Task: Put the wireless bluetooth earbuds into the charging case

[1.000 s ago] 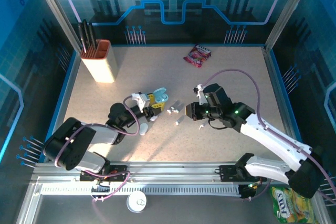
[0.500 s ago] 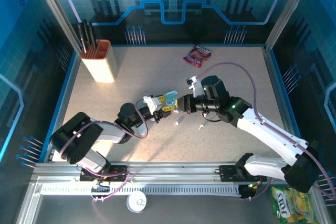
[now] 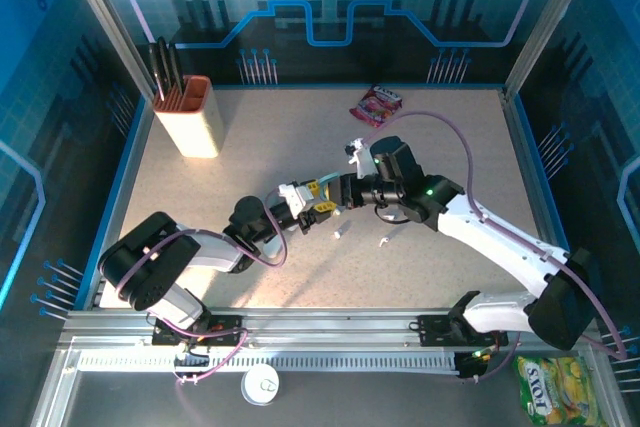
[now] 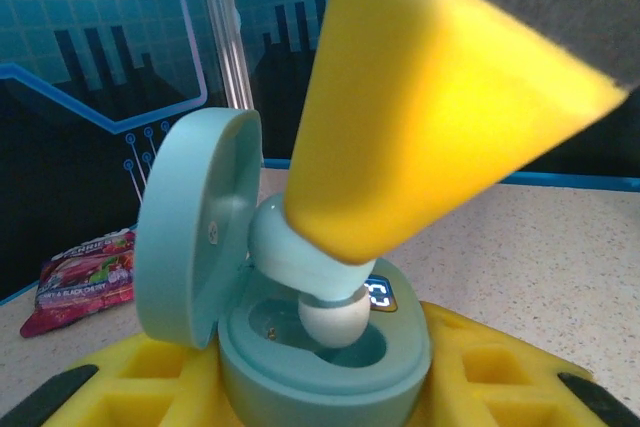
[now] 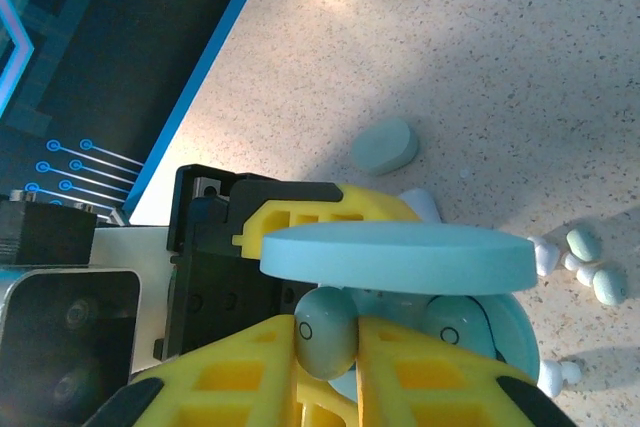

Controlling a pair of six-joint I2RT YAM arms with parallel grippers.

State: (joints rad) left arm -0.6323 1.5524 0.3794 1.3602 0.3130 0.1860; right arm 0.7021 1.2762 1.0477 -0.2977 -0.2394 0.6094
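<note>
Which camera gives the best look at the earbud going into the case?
Left wrist: the light-blue earbud shows close up, its white tip in the open case's socket. Right wrist shows the earbud pinched between fingers; top external, too small to tell.

White-and-black arms (image 3: 500, 240), purple cables (image 3: 462, 147), yellow claw fingers (image 5: 420, 367)
</note>
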